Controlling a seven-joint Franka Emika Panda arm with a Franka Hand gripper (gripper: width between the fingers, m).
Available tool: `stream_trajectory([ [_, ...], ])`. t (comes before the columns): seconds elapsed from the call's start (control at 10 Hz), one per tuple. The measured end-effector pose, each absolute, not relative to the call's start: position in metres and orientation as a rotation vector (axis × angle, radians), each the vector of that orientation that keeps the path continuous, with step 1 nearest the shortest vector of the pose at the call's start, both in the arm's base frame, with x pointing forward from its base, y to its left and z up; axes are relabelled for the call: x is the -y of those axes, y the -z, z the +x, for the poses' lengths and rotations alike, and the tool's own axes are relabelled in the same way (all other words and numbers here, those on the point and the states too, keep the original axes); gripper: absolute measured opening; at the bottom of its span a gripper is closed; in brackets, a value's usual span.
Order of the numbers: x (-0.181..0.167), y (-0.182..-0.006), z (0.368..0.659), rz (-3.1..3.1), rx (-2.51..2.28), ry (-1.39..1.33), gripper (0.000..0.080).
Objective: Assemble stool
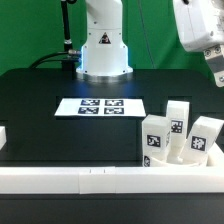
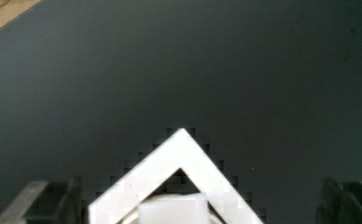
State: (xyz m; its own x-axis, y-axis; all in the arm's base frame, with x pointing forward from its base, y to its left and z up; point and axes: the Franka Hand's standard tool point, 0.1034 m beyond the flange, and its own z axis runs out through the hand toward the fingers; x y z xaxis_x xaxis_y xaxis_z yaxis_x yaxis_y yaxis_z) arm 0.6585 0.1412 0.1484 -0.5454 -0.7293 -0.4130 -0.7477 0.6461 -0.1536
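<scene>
Three tall white plastic block legs [image 1: 180,137], each bearing black-and-white square tags, stand clustered on end well below the pincer [image 1: 217,77], which hangs high above them with its jaws spread wide and nothing between them. The round seat cannot be made out with certainty; a white rounded mass sits at the base of the legs, largely hidden by them. In the wrist view a white triangular piece [image 2: 173,180] juts between the dark fingers [image 2: 36,200] over the matte black table [image 2: 160,70].

To do this step well, the arm should descend straight over one chosen leg, centred across its narrow faces, since smooth hard plastic slips under an off-centre pinch. The legs stand close together, so a tilted approach would likely knock a neighbour.

The flat white marker board [image 1: 100,105] lies farther off, and a long white rail [image 1: 90,178] borders the table.
</scene>
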Motion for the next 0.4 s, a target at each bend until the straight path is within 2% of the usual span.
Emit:
stream_trajectory([
  [0.4,-0.1410,-0.1466,0.6581,-1.160,-2.426,-0.056,0.0649],
])
